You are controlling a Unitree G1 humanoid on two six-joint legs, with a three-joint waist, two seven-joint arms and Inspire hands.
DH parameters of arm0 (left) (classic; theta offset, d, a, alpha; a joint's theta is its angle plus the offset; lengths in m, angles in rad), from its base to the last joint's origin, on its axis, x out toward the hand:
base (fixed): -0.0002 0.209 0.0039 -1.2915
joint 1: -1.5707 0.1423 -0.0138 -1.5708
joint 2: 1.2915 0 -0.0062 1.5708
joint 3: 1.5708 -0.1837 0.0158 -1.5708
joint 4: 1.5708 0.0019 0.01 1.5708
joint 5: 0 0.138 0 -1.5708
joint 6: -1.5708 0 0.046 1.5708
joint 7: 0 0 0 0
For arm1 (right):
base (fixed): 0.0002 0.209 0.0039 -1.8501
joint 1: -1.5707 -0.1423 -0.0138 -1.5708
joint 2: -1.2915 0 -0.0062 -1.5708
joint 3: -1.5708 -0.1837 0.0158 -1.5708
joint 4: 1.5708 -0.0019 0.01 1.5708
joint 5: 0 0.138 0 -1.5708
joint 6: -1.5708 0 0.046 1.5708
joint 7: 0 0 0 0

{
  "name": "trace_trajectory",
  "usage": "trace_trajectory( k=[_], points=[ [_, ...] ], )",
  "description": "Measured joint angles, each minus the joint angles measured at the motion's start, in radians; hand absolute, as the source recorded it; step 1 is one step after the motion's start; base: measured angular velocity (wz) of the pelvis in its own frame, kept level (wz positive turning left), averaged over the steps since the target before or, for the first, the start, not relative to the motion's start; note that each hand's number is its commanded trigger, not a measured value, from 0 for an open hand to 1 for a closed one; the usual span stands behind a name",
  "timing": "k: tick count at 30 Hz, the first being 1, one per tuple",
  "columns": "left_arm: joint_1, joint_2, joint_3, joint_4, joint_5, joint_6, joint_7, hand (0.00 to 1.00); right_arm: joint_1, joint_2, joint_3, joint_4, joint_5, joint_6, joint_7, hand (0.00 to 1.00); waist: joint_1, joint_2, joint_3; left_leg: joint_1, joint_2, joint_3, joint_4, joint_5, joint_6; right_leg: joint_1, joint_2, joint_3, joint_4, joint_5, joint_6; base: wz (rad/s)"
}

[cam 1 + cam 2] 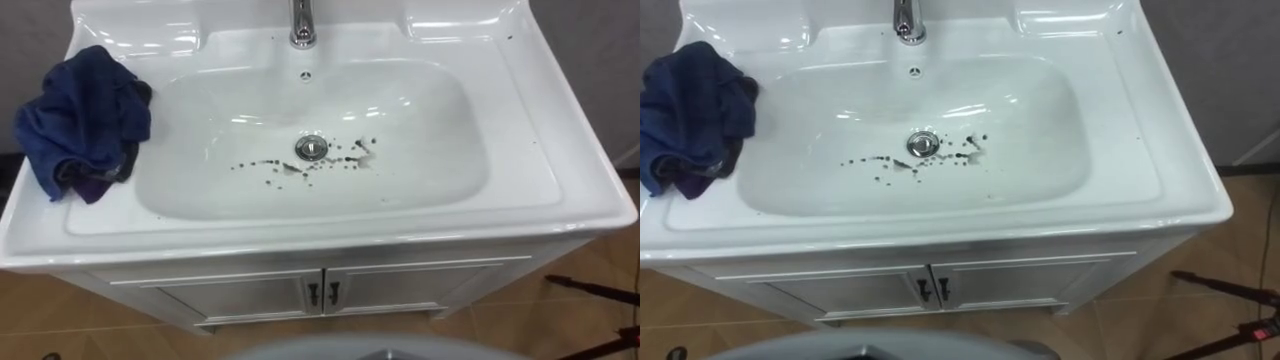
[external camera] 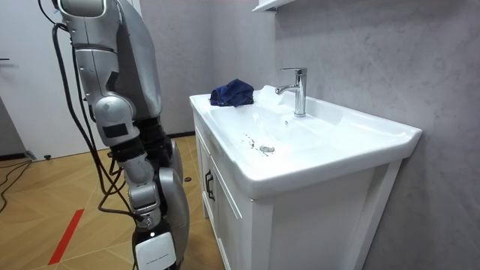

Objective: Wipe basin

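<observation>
If cloth point(image 1: 85, 120) is dragged bunched: specks point(image 1: 305, 168) may be smeared across basin point(image 1: 450, 130).
Drain point(image 1: 311, 148): could be clogged by grit.
Right hand point(image 2: 154, 249): grasp cannot be told.

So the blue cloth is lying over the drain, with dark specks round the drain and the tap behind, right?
Not quite: the cloth lies bunched on the basin's left rim, not over the drain, as the left eye view shows. The specks do lie round the drain, with the tap behind.
</observation>
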Motion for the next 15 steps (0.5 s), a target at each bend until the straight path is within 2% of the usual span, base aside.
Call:
trace_trajectory(
  k=[8, 11, 15],
  points=[
    [-0.005, -0.001, 0.019, -0.001, -0.058, -0.001, 0.053, 0.0, 0.0, -0.001, 0.001, 0.003, 0.004, 0.009, 0.004, 0.0, 0.003, -0.005, -0.0009, 0.0, 0.0, -0.002, 0.001, 0.0, 0.0, 0.003, -0.001, -0.006, -0.003, 0.0, 0.0, 0.0],
    [-0.004, -0.001, 0.032, -0.001, -0.123, 0.0, 0.066, 0.0, -0.011, -0.001, 0.001, 0.014, 0.0, 0.018, 0.003, 0.0, 0.002, -0.006, -0.0009, -0.003, 0.0, -0.003, 0.001, 0.0, 0.0, 0.003, -0.002, -0.01, -0.003, 0.0, 0.0, 0.01],
    [0.008, -0.002, 0.102, 0.0, -0.191, -0.001, 0.084, 0.0, -0.012, -0.002, -0.002, 0.019, -0.003, 0.025, 0.005, 0.0, 0.007, -0.008, -0.0009, -0.002, 0.0, -0.006, 0.002, 0.0, 0.0, 0.008, -0.003, -0.018, -0.004, 0.0, 0.0, 0.04]
  ],
)
